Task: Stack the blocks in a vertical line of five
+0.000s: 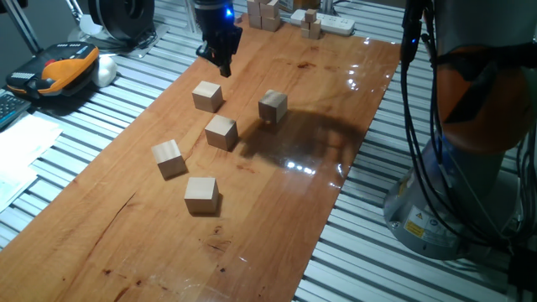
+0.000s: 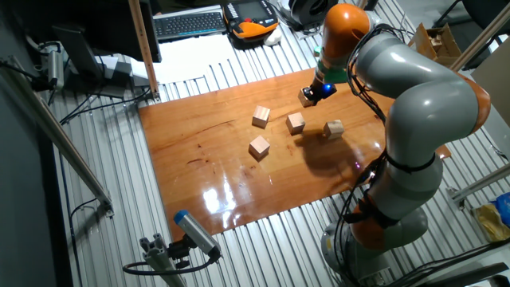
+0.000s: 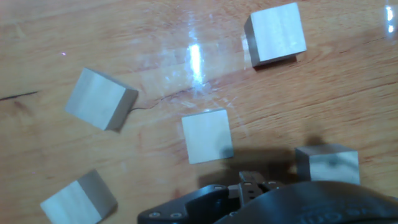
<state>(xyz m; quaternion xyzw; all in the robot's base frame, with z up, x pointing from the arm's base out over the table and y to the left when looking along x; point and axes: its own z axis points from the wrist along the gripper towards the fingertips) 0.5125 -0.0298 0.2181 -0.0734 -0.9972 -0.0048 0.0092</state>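
Note:
Five pale wooden blocks lie apart on the brown board, none stacked. In one fixed view they are at the back left (image 1: 207, 96), back right (image 1: 273, 106), middle (image 1: 221, 132), left (image 1: 168, 158) and front (image 1: 201, 195). My gripper (image 1: 223, 65) hangs above the board near the middle and back right blocks, its fingers together and holding nothing. The other fixed view shows the gripper (image 2: 319, 90) in front of a partly hidden block (image 2: 306, 97). The hand view looks down on all five, with the middle block (image 3: 207, 135) just ahead of the dark hand (image 3: 249, 193).
Smaller wooden blocks (image 1: 265, 13) and a white power strip (image 1: 334, 23) sit at the board's far end. An orange and black device (image 1: 57, 67) lies off the board to the left. The arm's base (image 1: 457, 168) and cables stand to the right.

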